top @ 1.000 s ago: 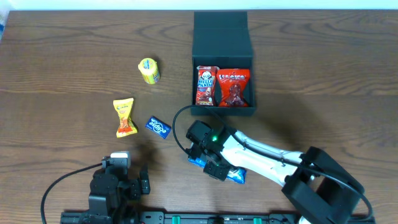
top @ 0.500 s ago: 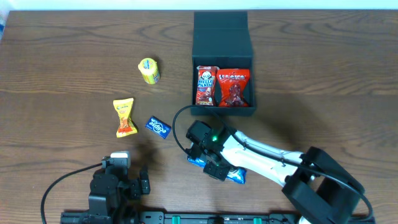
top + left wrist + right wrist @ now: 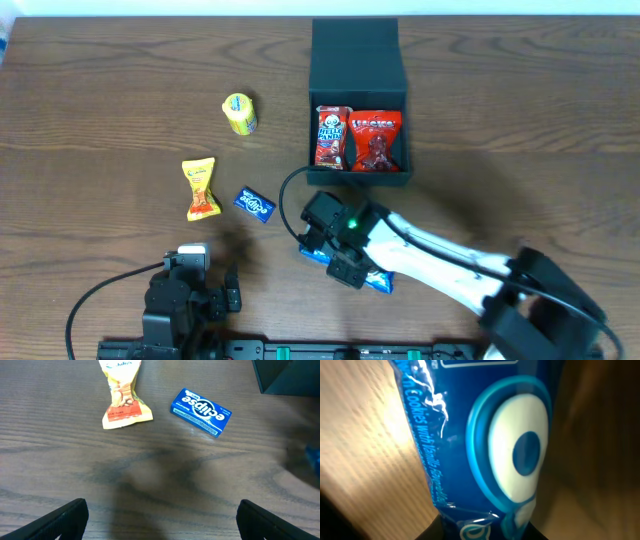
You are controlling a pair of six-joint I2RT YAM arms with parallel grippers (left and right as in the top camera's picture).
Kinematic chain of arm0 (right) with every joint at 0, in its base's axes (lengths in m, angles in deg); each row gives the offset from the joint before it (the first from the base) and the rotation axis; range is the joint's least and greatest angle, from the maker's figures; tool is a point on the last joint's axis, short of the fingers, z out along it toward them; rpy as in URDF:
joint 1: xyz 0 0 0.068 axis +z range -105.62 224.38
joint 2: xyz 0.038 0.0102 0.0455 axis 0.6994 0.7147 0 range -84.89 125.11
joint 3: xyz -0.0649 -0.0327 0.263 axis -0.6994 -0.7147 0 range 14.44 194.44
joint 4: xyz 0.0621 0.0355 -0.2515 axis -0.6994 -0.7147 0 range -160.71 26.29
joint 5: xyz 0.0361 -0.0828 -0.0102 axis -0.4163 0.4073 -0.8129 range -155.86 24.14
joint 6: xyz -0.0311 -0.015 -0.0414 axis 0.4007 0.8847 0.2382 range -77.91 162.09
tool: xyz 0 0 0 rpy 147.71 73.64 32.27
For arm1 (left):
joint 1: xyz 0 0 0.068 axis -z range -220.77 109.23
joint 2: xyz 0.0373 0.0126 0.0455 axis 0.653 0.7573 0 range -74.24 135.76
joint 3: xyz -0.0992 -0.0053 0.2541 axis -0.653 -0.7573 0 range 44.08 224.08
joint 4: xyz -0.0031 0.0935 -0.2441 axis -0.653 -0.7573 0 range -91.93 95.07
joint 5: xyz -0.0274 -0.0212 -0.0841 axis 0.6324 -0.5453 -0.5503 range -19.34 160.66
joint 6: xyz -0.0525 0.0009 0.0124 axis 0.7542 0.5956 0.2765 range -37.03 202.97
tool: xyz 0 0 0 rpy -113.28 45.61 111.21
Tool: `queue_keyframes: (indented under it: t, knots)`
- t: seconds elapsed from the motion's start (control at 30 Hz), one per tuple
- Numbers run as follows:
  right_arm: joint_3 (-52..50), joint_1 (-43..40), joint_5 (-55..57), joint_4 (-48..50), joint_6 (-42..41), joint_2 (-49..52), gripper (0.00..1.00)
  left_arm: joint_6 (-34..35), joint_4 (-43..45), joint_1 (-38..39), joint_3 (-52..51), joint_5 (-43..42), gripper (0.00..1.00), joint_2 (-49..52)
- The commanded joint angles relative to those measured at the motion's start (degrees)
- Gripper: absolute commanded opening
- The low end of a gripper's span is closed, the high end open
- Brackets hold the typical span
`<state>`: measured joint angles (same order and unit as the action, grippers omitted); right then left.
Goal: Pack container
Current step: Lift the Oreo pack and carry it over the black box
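Across the brown wooden table [image 3: 100, 100] almost nothing has been disturbed. The dark teal-green, matte square container [image 3: 356, 50] stands at the far middle with its flap lid thrown back. A red Hello Panda packet [image 3: 333, 137] and a red snack pouch [image 3: 377, 140] are already laid side by side inside it. The one change is seen in the right arm: its rear links have been swung outward toward the near right corner. The right gripper [image 3: 345, 268] has been edged slightly to the left over the glossy blue cookie packet [image 3: 380, 282], which lies just in front of the container. In the right wrist view that packet [image 3: 485, 435] fills the frame and runs down between dark finger shapes, but whether the fingers are fully clamped on it cannot be told. A pick-up of the third item is judged to be in hand, with the lift not yet made. The left gripper [image 3: 160, 520] is held wide apart and empty near the front edge. The yellow cylindrical snack [image 3: 239, 113], the yellow-orange twisted wrapper [image 3: 200, 187] and the small blue Eclipse gum box [image 3: 201, 412] remain unpacked.
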<state>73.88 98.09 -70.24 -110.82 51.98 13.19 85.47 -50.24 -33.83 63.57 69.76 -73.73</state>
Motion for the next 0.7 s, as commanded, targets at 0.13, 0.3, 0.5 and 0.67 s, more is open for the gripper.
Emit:
queue_keyframes:
  t: [0.13, 0.3, 0.5, 0.67]
  knots:
    - [1.9, -1.2, 0.3, 0.2, -4.2, -6.6, 0.02, -0.8, -1.7, -0.2, -1.8, 0.0, 0.95, -0.3]
    - [7.0, -3.7, 1.6, 0.3, -10.2, -7.5, 0.01, -0.8, -1.7, -0.2, -1.8, 0.0, 0.95, -0.3]
    - [15.2, -7.5, 1.6, 4.1, -19.7, -7.4, 0.01, -0.8, -1.7, -0.2, -1.8, 0.0, 0.95, -0.3]
    - [18.7, -11.1, 8.0, 8.8, -30.1, -7.4, 0.01, -0.8, -1.7, -0.2, -1.8, 0.0, 0.95, -0.3]
